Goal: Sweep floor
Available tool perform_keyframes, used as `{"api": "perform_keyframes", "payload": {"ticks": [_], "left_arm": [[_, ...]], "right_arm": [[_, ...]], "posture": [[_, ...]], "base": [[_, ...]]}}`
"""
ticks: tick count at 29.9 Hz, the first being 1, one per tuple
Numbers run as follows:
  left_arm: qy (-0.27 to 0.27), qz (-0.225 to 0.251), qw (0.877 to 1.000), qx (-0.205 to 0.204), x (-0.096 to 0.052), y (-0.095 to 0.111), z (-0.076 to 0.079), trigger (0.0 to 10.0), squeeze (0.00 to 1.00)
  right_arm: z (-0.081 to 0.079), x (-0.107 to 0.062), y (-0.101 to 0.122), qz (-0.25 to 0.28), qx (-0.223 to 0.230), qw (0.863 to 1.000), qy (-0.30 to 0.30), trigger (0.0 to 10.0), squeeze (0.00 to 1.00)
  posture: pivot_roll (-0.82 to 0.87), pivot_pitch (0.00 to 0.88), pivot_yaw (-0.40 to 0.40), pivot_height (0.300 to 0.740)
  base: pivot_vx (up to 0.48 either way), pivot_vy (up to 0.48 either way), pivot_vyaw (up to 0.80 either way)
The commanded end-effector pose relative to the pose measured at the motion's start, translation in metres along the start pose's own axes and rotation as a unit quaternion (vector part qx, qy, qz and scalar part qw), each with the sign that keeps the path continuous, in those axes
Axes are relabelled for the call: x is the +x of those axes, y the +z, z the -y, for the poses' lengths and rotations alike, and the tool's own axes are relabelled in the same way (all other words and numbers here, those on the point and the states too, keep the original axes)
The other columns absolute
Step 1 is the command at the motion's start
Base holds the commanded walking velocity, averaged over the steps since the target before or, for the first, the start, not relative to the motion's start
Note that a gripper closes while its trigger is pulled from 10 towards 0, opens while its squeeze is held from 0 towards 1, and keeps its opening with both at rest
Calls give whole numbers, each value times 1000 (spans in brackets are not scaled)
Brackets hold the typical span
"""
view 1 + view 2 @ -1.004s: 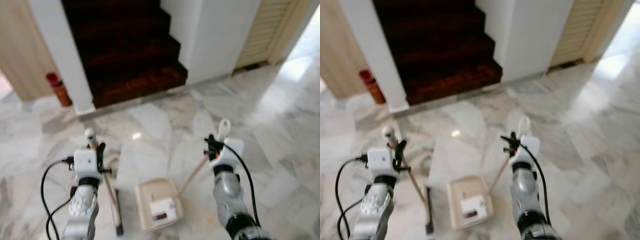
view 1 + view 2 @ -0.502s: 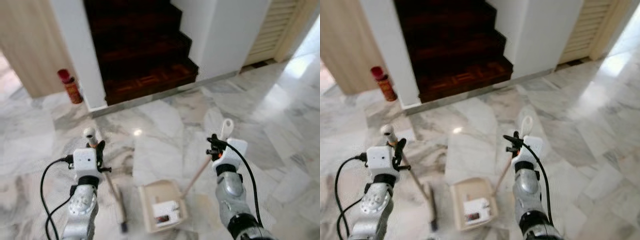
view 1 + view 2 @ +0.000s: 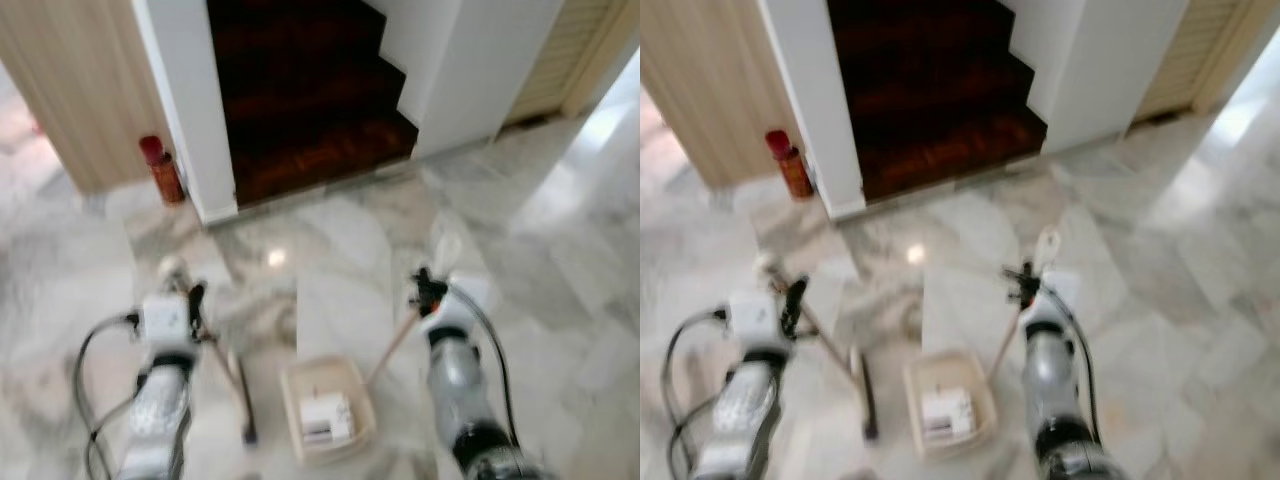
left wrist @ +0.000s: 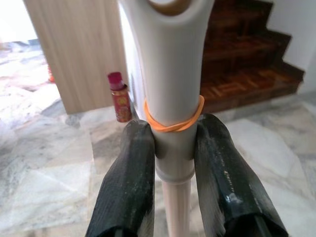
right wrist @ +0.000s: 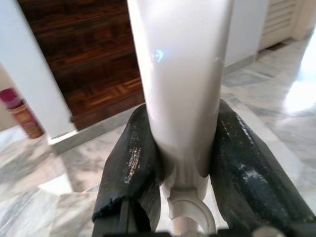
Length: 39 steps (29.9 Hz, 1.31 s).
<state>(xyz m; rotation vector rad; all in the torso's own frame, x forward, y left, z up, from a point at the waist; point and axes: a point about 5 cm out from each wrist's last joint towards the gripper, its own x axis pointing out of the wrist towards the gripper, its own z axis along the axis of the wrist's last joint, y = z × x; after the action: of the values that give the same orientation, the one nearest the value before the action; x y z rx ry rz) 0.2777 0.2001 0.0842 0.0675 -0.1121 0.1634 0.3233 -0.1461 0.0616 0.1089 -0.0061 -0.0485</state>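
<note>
My left gripper [image 3: 190, 305] is shut on the white top of a broom handle [image 4: 174, 74], which has an orange rubber band [image 4: 173, 116] around it. The broom stick slants down to the dark broom head [image 3: 246, 425] on the marble floor. My right gripper [image 3: 425, 292] is shut on the white grip [image 5: 180, 74] of the dustpan's long handle [image 3: 395, 345]. The beige dustpan [image 3: 345, 380] rests on the floor between my arms, with white scraps [image 3: 322, 420] inside it. Both eye views are blurred.
A dark wooden staircase [image 3: 310, 110] rises straight ahead between white walls [image 3: 185, 100]. A red spray can [image 3: 160, 170] stands at the foot of the left wall, beside a wood panel [image 3: 70, 90]. A louvred door [image 3: 590, 45] is at the far right. Marble floor [image 3: 560, 250] spreads right.
The camera has turned left, so the stairs and red can sit further right in the picture, now blurred. Both grippers keep their hold on the broom and the dustpan handle.
</note>
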Motion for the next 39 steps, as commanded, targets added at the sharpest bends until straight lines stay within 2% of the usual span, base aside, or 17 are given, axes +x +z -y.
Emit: {"api": "perform_keyframes", "payload": {"ticks": [1, 39], "left_arm": [[-6, 3, 1000, 1, -1, 1, 4, 10000, 0], [-6, 3, 1000, 2, -2, 2, 3, 10000, 0]], "right_arm": [[1, 3, 8, 20, 15, 1000, -5, 10000, 0], [-3, 3, 3, 1, 12, 1000, 2, 10000, 0]], "posture": [[103, 116, -23, 740], [110, 118, -20, 740]], "base": [[0, 356, 0], [0, 355, 0]]}}
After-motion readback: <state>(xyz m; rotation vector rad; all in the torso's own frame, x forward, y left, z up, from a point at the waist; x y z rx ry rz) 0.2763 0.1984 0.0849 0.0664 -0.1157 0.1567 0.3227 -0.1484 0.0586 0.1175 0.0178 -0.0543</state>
